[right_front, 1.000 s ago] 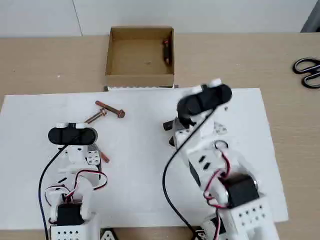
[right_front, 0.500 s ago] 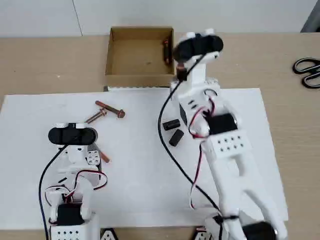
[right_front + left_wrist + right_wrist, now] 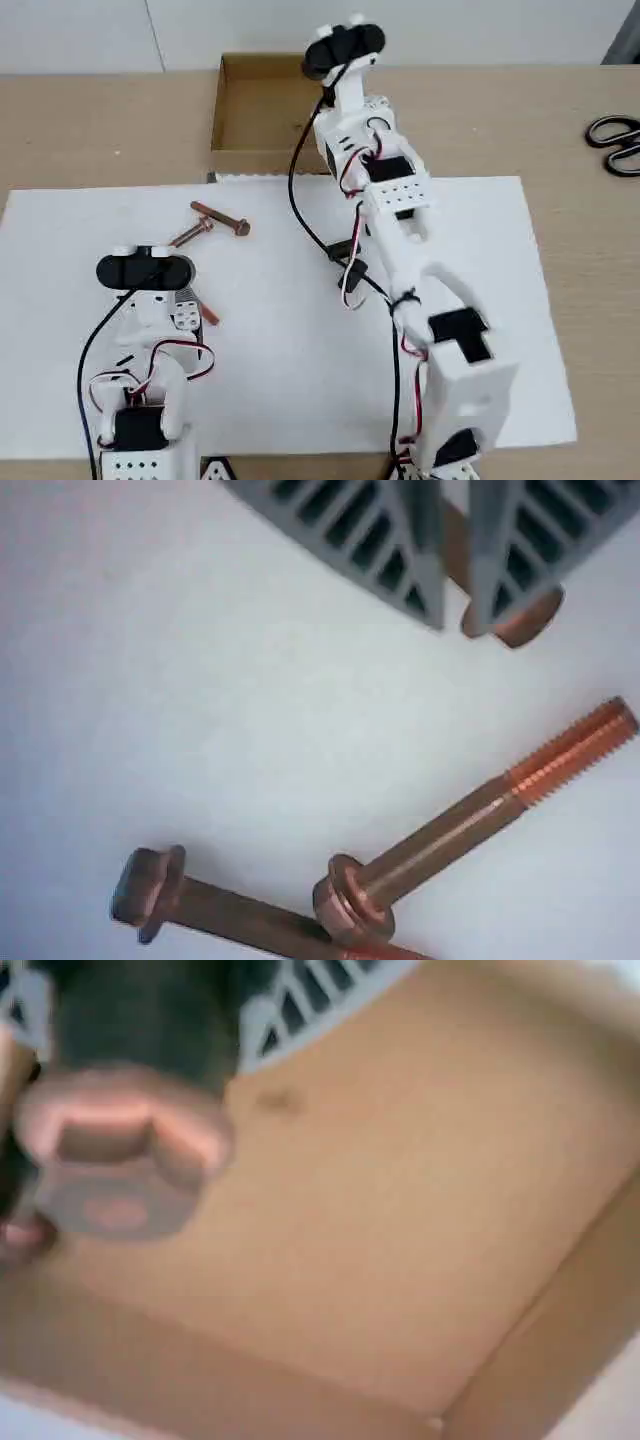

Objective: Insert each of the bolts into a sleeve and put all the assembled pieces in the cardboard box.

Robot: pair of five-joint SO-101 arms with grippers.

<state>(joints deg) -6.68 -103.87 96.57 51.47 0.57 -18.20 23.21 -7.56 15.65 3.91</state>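
The right gripper (image 3: 150, 1030) is hanging over the open brown cardboard box (image 3: 262, 158), its fingers clamping a black sleeve with a copper bolt inside (image 3: 120, 1160). Well in front of the box, the left gripper (image 3: 455, 620) is hovering empty over another copper bolt (image 3: 520, 620), its fingers nearly closed.

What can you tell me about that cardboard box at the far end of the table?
The cardboard box is a shallow, open-topped tray of plain brown card with low walls, standing flat on the wooden table just beyond the white sheet. The right pincer hangs over its right side, holding a sleeved bolt above its floor.
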